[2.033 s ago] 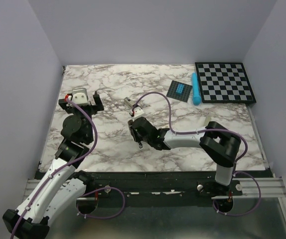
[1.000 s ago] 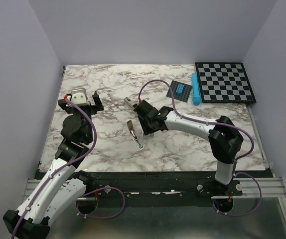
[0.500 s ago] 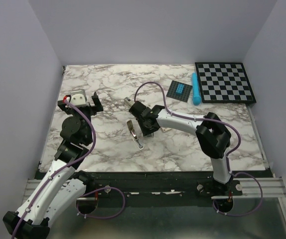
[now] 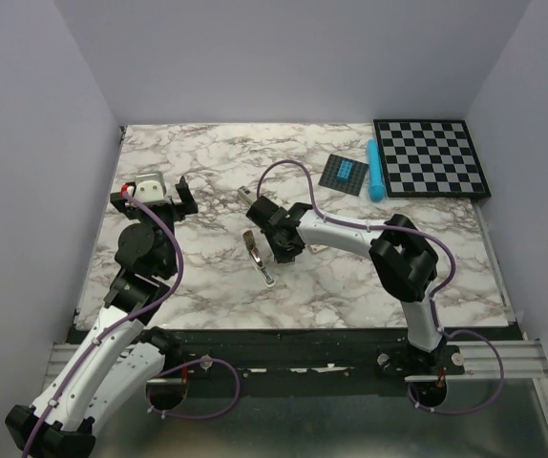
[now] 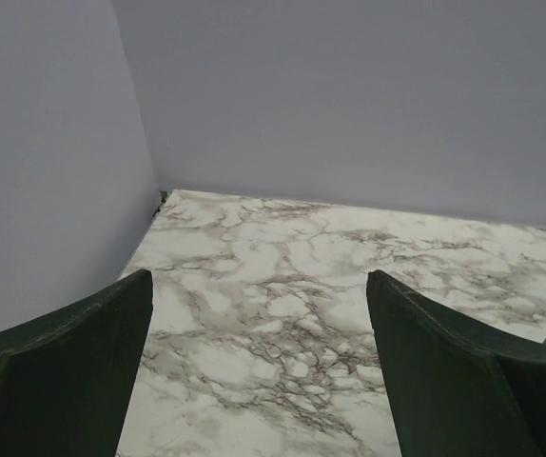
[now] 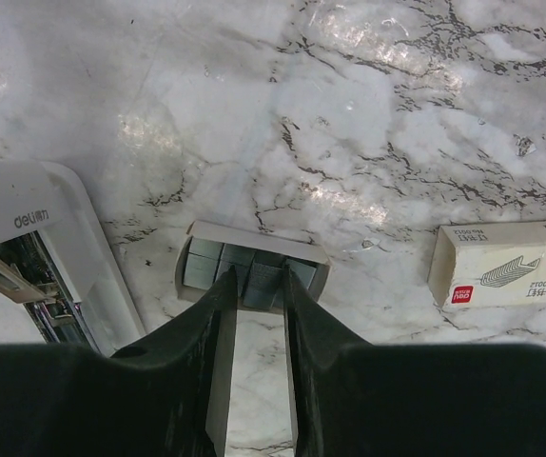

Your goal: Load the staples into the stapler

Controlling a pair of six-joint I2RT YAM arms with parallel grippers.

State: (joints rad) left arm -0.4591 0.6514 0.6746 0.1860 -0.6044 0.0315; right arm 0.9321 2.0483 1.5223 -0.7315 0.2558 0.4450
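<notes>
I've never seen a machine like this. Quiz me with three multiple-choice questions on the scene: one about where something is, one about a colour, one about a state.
1. Where does the open tray of staples lie?
A under a bowl
B just ahead of the right gripper
C on a shelf

2. What colour is the cylinder beside the chequered board?
A red
B yellow
C light blue

3. How is the left gripper?
A wide open, empty
B shut on a pen
C holding a cup

Answers:
1. B, the right wrist view shows the tray at the fingertips.
2. C, it is plainly light blue from above.
3. A, its fingers stand far apart with nothing between.
</notes>
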